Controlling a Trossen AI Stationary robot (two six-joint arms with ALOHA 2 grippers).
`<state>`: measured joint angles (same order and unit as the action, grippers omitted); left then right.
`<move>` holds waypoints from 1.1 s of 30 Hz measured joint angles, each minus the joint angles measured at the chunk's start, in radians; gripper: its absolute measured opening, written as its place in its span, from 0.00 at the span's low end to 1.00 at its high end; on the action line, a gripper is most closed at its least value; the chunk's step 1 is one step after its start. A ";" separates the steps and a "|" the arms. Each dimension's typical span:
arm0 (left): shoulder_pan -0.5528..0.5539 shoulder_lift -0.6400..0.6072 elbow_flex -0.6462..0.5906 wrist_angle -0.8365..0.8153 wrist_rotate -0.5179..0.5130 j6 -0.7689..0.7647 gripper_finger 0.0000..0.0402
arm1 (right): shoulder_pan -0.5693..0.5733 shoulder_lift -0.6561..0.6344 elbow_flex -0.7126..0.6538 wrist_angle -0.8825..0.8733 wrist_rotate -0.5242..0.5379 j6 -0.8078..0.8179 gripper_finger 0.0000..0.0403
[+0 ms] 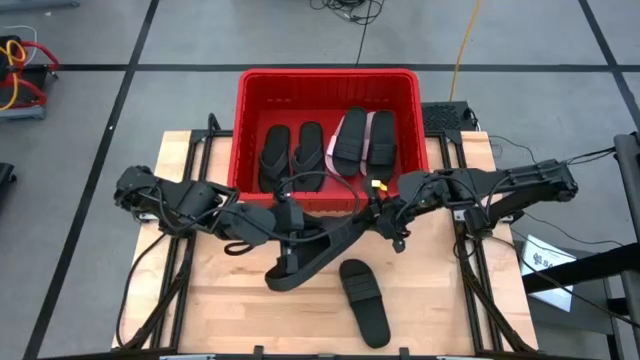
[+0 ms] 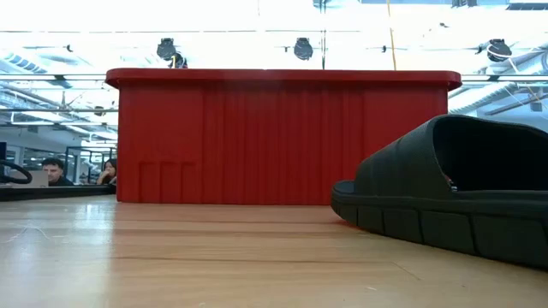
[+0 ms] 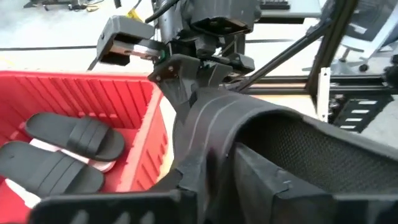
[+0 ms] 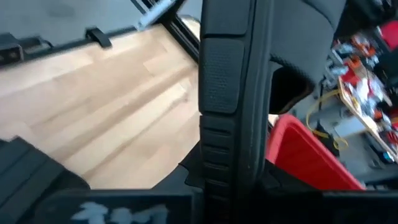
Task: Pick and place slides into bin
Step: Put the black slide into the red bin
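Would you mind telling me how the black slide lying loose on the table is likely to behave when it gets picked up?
The black slide looks like thick moulded foam, so it is probably light for its bulk. Its chunky ribbed sole suggests it will stay fairly stiff rather than droop. Lying flat on the table, it seems unlikely to roll or tip, though it might slide if nudged.

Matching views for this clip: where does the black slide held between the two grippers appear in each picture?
High view: the held slide hangs between both arms, just in front of the red bin.
Low view: not in it; the black slide lying on the table is another one.
Left wrist view: it fills the lower right.
Right wrist view: a dark band down the middle.
Shared landmark: the red bin.
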<state>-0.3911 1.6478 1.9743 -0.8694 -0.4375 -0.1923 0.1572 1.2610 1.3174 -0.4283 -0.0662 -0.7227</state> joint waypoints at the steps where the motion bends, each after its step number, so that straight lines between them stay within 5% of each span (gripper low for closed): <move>1: 0.004 0.000 0.000 -0.006 0.000 0.002 0.21 | -0.002 -0.006 0.000 -0.014 0.014 0.001 0.09; 8: 0.032 -0.008 -0.002 -0.092 -0.015 0.035 0.32 | -0.057 -0.049 0.000 -0.137 0.090 0.027 0.09; 15: 0.064 -0.032 -0.002 -0.169 -0.022 0.026 0.33 | -0.126 -0.096 0.000 -0.285 0.125 0.058 0.09; 23: 0.097 -0.087 -0.001 -0.263 -0.052 0.014 0.33 | -0.224 -0.136 0.000 -0.437 0.302 0.083 0.09; 33: 0.116 -0.169 -0.002 -0.310 -0.145 0.007 0.33 | -0.330 -0.086 0.000 -0.194 0.649 0.198 0.09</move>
<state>-0.2752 1.4785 1.9728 -1.1793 -0.5823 -0.1852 -0.1726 1.1749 1.3178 -0.6225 0.5826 -0.5250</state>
